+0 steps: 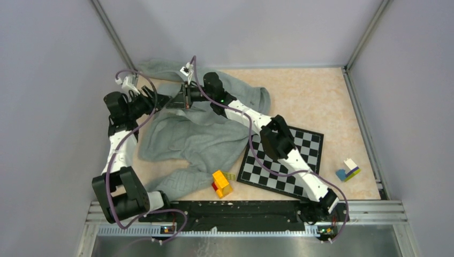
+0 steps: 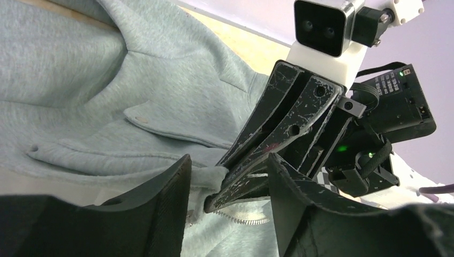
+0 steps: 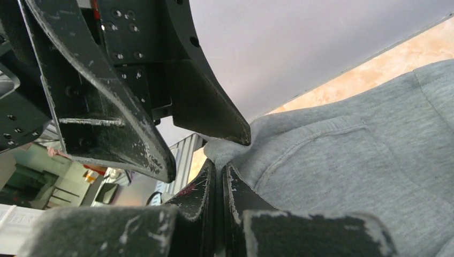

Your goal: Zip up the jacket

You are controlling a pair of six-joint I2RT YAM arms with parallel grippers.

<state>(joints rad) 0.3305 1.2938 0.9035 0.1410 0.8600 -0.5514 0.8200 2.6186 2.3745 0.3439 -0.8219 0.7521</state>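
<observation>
The light grey jacket [image 1: 198,134] lies rumpled from the back left to the middle of the table. My right gripper [image 1: 183,98] is shut on a fold of the jacket's edge [image 3: 225,147]; its jaws [image 3: 220,170] are pressed together with the fabric between them. My left gripper [image 1: 170,100] faces it, open, with one finger [image 2: 160,214] on each side of the right gripper's shut fingers [image 2: 278,123]. Silver zipper teeth [image 2: 251,217] show just below that held fold. In the right wrist view the left gripper's fingers [image 3: 112,118] hang spread above the fold.
A black-and-white chessboard [image 1: 300,160] lies right of the jacket, under the right arm. A yellow and red block [image 1: 221,183] sits at the jacket's near edge. A small blue, yellow and white block [image 1: 348,170] is at the far right. Grey walls enclose the table.
</observation>
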